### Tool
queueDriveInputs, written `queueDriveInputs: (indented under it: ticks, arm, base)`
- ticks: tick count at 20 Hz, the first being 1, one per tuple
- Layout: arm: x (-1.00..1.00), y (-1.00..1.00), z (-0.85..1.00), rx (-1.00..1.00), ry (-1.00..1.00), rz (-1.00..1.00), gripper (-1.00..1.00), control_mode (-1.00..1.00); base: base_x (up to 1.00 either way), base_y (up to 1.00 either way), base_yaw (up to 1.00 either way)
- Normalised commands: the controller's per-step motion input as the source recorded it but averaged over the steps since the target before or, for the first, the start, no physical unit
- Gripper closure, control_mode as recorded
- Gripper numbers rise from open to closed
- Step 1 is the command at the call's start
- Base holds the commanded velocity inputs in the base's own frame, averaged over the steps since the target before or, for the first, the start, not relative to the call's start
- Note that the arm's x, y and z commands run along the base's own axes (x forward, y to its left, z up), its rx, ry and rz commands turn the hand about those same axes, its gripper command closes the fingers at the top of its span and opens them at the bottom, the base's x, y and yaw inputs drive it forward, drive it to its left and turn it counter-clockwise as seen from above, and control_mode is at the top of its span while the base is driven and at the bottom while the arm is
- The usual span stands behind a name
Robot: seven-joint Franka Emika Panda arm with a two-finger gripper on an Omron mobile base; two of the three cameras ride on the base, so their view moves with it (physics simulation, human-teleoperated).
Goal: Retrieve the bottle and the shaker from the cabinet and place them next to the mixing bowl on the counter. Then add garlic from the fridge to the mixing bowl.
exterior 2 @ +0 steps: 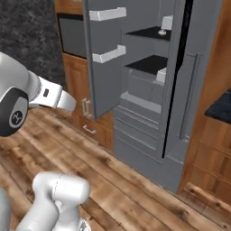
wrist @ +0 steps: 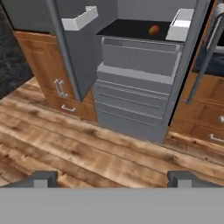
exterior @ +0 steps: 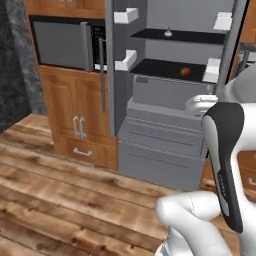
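Observation:
The fridge stands open ahead, its left door swung out wide. On its upper dark shelf sits a small pale bulb, the garlic, also small in the right base view. My gripper is open, with the fingertips wide apart and nothing between them. It hangs well short of the fridge, above the wooden floor, and points at the fridge's lower drawers. The bottle, the shaker and the mixing bowl are out of view.
A round orange-red fruit lies on the lower shelf. A microwave sits above wooden cabinets left of the fridge. The right fridge door and a dark counter stand to the right.

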Motion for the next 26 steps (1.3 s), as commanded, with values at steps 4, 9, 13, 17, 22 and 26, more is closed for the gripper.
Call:
queueDriveInputs:
  ticks: [4,9,13,17,22,26]
  arm:
    - [0.0,0.0,0.0,0.0,0.0,0.0,-1.0,1.0]
    - [0.0,0.0,0.0,0.0,0.0,0.0,-1.0,1.0]
    - [0.0,0.0,0.0,0.0,0.0,0.0,-1.0,1.0]
    - [0.0,0.0,0.0,0.0,0.0,0.0,-1.0,1.0]
    - [0.0,0.0,0.0,0.0,0.0,0.0,-1.0,1.0]
    - [0.0,0.0,0.0,0.0,0.0,0.0,-1.0,1.0]
  base:
    - [0.79,0.7,-0.51]
    - [0.77,0.46,-0.55]
    - [0.71,0.22,-0.41]
    - [0.65,0.45,-0.15]
    - [0.76,0.54,-0.09]
    - [0.72,0.25,-0.17]
